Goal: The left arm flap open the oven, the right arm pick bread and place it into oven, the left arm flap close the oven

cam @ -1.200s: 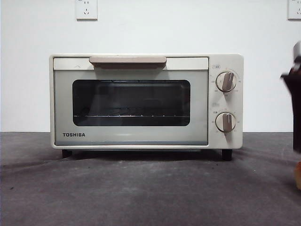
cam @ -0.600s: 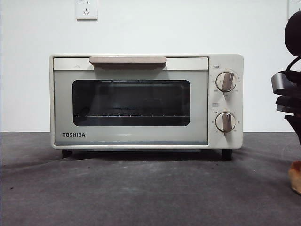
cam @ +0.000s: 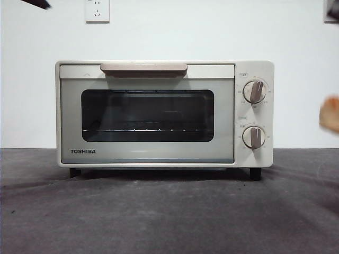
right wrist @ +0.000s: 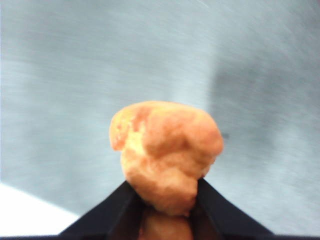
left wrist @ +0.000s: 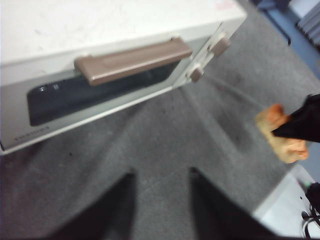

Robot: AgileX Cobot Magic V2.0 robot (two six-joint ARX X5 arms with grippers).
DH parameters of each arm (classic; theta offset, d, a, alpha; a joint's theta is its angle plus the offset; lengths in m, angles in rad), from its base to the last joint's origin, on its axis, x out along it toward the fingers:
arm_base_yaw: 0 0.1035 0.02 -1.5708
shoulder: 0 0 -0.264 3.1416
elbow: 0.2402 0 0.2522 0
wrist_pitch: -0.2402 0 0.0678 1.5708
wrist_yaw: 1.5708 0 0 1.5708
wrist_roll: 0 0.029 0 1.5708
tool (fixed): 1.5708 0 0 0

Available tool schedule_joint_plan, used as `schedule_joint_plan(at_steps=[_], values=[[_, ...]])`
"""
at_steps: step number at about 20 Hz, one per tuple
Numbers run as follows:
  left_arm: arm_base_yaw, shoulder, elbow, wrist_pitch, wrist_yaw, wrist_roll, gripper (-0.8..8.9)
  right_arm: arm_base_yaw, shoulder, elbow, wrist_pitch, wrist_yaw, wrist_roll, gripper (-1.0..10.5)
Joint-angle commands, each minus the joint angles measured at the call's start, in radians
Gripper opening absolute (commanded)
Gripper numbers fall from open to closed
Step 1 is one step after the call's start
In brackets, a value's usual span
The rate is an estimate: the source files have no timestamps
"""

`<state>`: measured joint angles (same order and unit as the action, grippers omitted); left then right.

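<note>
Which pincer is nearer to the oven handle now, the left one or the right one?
Left. The left pincer hangs open above the table in front of the oven handle. The right pincer holds the bread in the air, off past the oven's knob side.

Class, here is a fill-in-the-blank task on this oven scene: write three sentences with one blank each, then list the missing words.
1. The oven door is ____.
2. The right gripper is shut on the ____.
3. The left gripper has its jaws ____ and holds nothing.
4. The brand name printed on the oven door reads ____.

Missing words: closed; bread; open; TOSHIBA
</note>
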<state>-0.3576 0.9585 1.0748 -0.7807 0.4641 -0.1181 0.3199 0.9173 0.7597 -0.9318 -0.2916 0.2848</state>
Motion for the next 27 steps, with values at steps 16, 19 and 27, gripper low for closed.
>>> schedule_joint_plan(at_steps=[16,19,27], values=[[-0.111,0.581,0.417,0.041,-0.135,0.180,0.09,0.005,-0.457,0.014,0.018,-0.057,0.056,1.1],[-0.116,0.607,0.417,0.048,-0.136,0.189,0.09,0.005,-0.457,0.014,0.018,-0.056,0.056,1.1],[-0.156,0.627,0.417,0.003,-0.200,0.216,0.09,0.005,-0.457,0.014,0.018,-0.056,0.056,1.1]])
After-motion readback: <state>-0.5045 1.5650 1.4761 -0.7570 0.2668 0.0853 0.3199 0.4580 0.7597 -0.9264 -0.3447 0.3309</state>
